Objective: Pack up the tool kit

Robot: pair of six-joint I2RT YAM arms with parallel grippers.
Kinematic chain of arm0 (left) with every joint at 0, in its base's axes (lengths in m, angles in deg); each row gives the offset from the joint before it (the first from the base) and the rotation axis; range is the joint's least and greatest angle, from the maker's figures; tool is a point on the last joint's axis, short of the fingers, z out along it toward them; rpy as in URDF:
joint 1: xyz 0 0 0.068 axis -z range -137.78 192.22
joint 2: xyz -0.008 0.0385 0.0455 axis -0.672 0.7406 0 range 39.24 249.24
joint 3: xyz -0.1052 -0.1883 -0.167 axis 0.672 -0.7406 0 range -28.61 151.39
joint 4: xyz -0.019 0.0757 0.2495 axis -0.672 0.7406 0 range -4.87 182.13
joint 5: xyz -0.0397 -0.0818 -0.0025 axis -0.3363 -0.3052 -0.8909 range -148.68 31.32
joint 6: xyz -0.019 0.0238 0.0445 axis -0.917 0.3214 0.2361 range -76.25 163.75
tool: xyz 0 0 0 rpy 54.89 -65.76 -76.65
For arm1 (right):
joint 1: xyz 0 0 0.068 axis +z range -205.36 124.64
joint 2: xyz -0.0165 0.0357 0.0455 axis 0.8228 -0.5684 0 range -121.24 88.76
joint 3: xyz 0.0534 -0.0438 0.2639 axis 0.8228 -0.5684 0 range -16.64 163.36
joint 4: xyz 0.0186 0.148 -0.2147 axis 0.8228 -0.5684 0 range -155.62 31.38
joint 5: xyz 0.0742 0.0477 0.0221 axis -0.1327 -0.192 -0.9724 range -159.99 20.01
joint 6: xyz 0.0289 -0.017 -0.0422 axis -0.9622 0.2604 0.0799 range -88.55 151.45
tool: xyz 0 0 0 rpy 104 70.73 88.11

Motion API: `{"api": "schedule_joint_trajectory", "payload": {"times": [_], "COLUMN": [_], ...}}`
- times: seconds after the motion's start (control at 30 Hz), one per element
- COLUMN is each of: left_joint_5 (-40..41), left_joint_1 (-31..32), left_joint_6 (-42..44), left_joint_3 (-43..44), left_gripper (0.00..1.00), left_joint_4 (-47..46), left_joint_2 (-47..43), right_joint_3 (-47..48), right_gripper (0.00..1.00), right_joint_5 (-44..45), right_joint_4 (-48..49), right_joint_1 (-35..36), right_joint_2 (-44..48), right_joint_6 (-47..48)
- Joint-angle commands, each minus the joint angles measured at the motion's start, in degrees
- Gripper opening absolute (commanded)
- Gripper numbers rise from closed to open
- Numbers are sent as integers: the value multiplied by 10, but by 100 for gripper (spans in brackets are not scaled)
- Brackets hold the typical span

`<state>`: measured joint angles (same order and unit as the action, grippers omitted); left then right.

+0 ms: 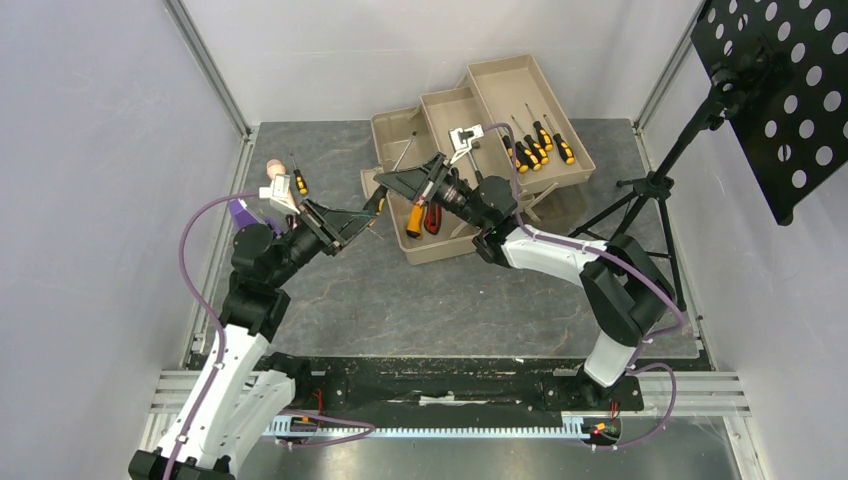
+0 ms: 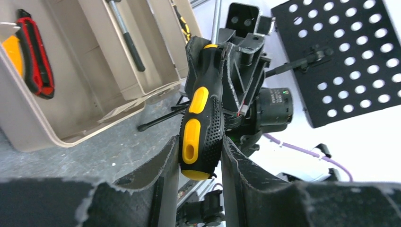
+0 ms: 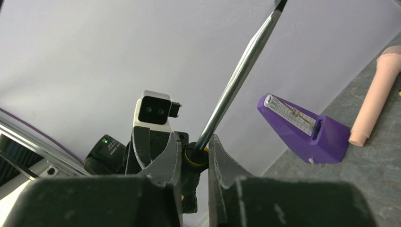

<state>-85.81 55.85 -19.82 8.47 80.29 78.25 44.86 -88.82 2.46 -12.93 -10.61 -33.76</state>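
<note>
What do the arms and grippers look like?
The left arm and right arm have white link shells, black joints, a purple cable looped along each. The left gripper and right gripper are black, two wedge-shaped fingers, ragged-edged pads, white camera block above.

We've got a dark grey, stone-look table (image 1: 400,300) here. Sitting on it in the upper middle of the frame is the tan toolbox (image 1: 505,80), trays folded out. Over at the upper left a purple block (image 1: 240,212), a beige rod (image 1: 275,172) and a little screwdriver (image 1: 298,181) lie close together. A black tripod (image 1: 655,186) stands at the right edge.
</note>
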Motion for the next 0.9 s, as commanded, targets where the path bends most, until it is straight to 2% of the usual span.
{"api": "schedule_joint_trajectory", "payload": {"times": [0.0, 0.07, 0.13, 0.2, 0.33, 0.47, 0.57, 0.7, 0.87], "left_joint_5": [27, 52, 83, 124, 256, 387, 447, 481, 488], "left_joint_1": [3, 3, 2, 2, 3, 2, 2, 2, 2], "left_joint_6": [91, 140, 187, 242, 329, 391, 420, 427, 437], "left_joint_3": [43, 64, 87, 111, 157, 166, 157, 137, 127], "left_gripper": [29, 42, 59, 71, 87, 96, 99, 100, 100], "left_joint_4": [90, 142, 193, 244, 341, 384, 387, 381, 381], "left_joint_2": [5, 9, 15, 24, 45, 67, 92, 121, 144], "right_joint_3": [2, 0, -2, 3, 32, 85, 129, 182, 257], "right_gripper": [0, 0, 0, 0, 0, 0, 0, 0, 0], "right_joint_5": [-20, -29, -43, -60, -54, 8, 79, 160, 273], "right_joint_4": [-25, -58, -92, -148, -317, -485, -589, -679, -743], "right_joint_1": [-16, -34, -55, -80, -134, -177, -207, -245, -270], "right_joint_2": [45, 60, 77, 96, 145, 185, 196, 191, 162], "right_joint_6": [65, 90, 116, 159, 304, 460, 565, 656, 756]}}
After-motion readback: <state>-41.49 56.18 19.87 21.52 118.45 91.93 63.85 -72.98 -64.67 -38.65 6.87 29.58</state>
